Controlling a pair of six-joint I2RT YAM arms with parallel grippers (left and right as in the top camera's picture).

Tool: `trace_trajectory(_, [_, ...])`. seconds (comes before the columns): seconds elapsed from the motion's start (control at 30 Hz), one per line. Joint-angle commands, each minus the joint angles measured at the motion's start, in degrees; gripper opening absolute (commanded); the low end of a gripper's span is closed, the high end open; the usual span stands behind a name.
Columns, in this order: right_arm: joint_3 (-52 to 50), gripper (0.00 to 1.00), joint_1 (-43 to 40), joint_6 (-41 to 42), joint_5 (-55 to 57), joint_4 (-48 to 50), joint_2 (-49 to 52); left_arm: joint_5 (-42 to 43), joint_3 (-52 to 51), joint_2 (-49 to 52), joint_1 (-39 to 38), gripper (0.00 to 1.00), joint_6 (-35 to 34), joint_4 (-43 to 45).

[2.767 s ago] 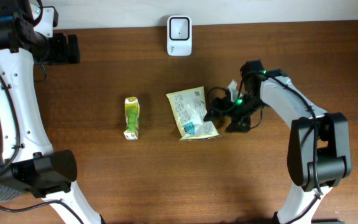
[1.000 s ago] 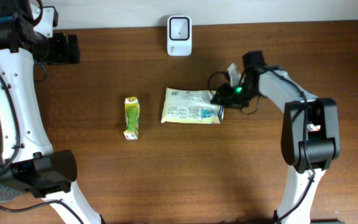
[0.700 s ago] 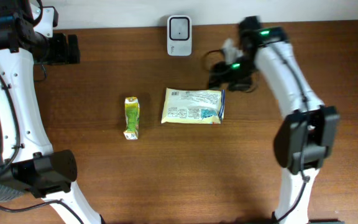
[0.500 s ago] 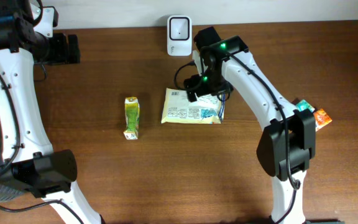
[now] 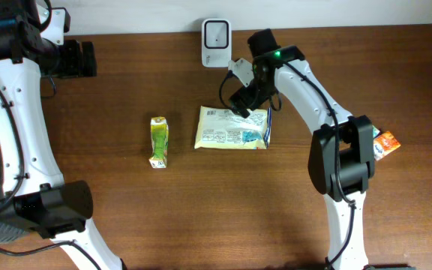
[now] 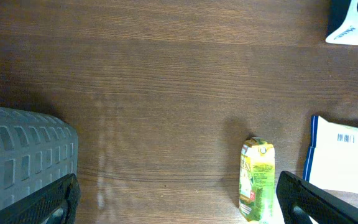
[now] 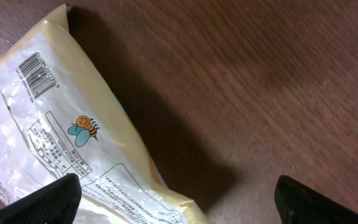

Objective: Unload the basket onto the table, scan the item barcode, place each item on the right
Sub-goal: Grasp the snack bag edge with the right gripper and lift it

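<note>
One packet (image 5: pixel 231 129) lies flat, long axis left-right, barcode (image 7: pixel 38 74) up; right pincer (image 5: pixel 238 101) gapes wide.

A yellow packet (image 7: pixel 73 137), barcode (image 7: pixel 37 74) up, lies on the wooden table (image 7: pixel 260 93) below the hand (image 7: pixel 179 205), whose fingertips (image 7: pixel 42 202) stand wide apart.

Bright even light; dark shadow beside glossy packet (image 7: pixel 55 124)

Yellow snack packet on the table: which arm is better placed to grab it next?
Right. The right gripper hangs open over the flat yellow snack packet; the left gripper is parked far away.
</note>
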Motion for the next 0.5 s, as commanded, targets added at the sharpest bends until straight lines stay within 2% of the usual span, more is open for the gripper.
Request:
trace_trajectory(0.0, [0.02,0.99,-0.13,-2.75,-4.31,0.22,1.75,0.20,0.02,0.07,0.42,0.99,0.72,0.09])
trace_trajectory(0.13, [0.02,1.00,-0.13,-4.70,-10.56,-2.58,4.98,0.17,0.02,0.07,0.42,0.99,0.74,0.09])
trace_trajectory(0.27, [0.02,0.95,-0.11,-5.35,-11.15,-6.19,6.91,0.17,0.02,0.07,0.42,0.99,0.74,0.09])
trace_trajectory(0.33, [0.02,0.89,-0.17,-5.25,-11.21,-6.67,7.85,0.17,0.02,0.07,0.42,0.99,0.74,0.09])
trace_trajectory(0.43, [0.02,0.60,-0.02,-4.46,-11.67,-6.75,8.33,0.17,0.02,0.07,0.42,0.99,0.74,0.09])
trace_trajectory(0.47, [0.02,0.41,-0.04,-3.19,-11.63,-6.75,8.33,0.17,0.02,0.07,0.42,0.99,0.74,0.09])
